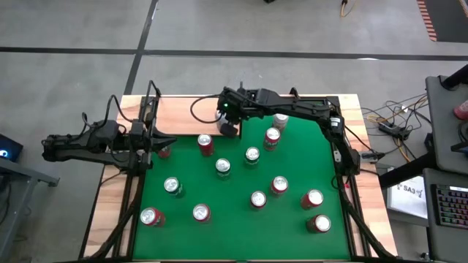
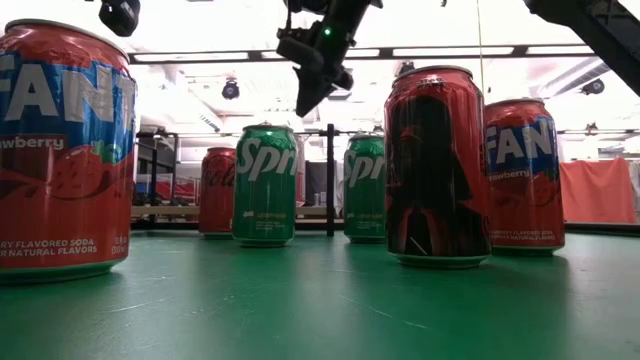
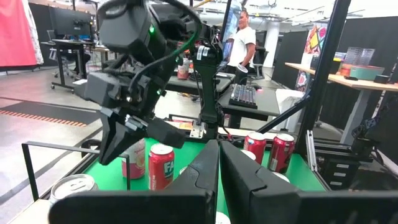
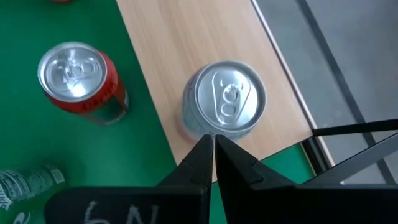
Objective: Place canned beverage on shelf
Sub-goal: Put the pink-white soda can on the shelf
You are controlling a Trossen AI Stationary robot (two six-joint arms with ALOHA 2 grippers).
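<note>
We see the shelf [image 1: 183, 113] along the far edge of the table, a pale wood panel w/ thin black rods rising from it. In the right wrist view a silver can [image 4: 224, 99] stands upright on the shelf's wood [image 4: 180, 37], near the edge where wood meets the green felt [image 4: 74, 162]; past the other long edge of the wood there's grey floor. A red can [image 4: 79, 78] stands on the felt just beside that edge, apart from the silver one.

Most of the shelf's wood left of the right arm is bare in the high view. On the felt [image 1: 234, 226] about a dozen cans stand scattered, w/ gaps between them; front strip of felt is bare.

Low view: Fanta, Sprite and a dark red can [image 2: 435, 165] upright on the felt, a bright ceiling-lit room behind. Left wrist view shows desks, a keyboard and a person standing further back.

Right gripper [image 4: 213, 146] is above the silver can's near side, fingers together, nothing between them; whether the tips touch the can we can't tell. Left gripper [image 3: 217, 152] sits at the table's left edge, fingers together too, holding nothing.
</note>
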